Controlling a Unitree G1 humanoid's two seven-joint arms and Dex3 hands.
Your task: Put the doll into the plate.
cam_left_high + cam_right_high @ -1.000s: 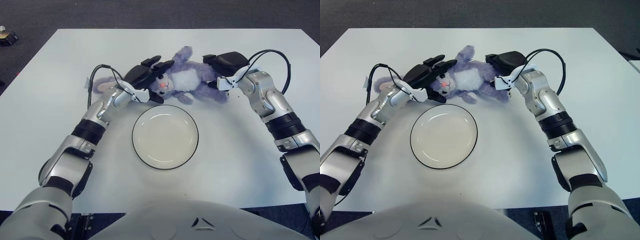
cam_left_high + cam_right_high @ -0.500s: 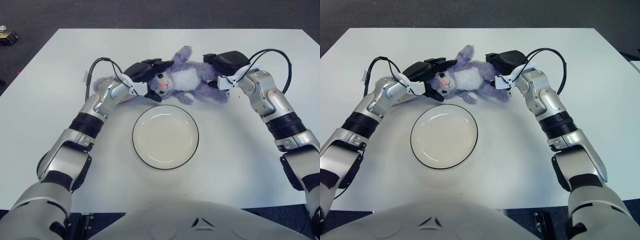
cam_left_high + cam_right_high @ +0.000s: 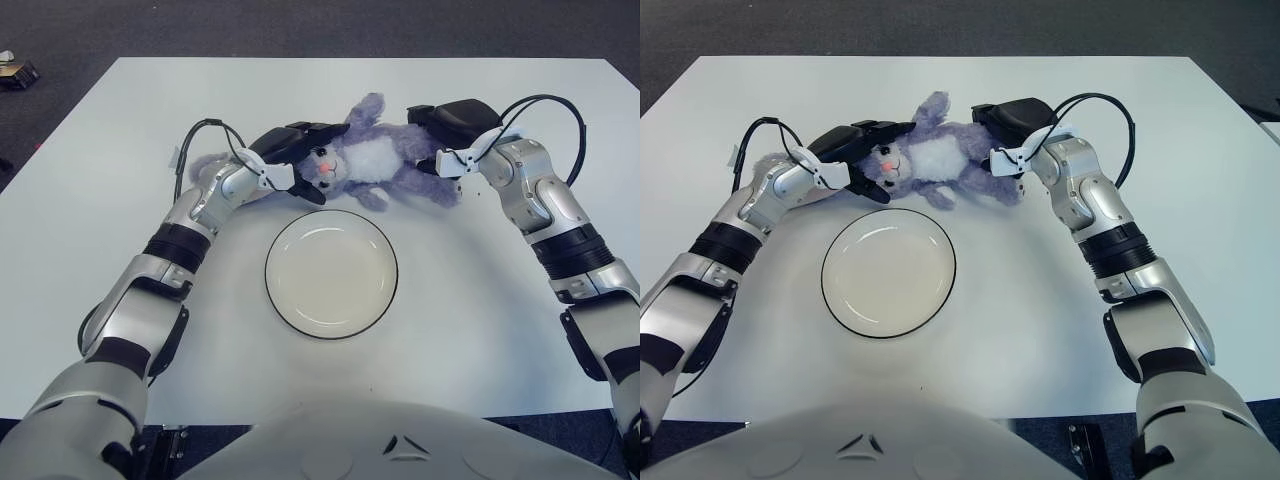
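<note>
Barely any shift: my left hand (image 3: 292, 158) is still closing on and my right hand (image 3: 447, 128) clamps the fuzzy purple plush bunny (image 3: 365, 158), upper centre, just above the round glossy black-rimmed plate (image 3: 331, 273).

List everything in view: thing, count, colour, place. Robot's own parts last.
Doll: one, purple plush with white belly, lying on the table beyond the plate, between both hands.
Plate: one, white with dark rim, nothing in it, centre of table, nearer the robot than the doll.
Table: one, white, under everything.
Small object: one, dark, on the floor past the table's far left corner; too small to identify.
Left hand: one, black fingers, at the doll's head.
Right hand: one, black, at the doll's legs.
</note>
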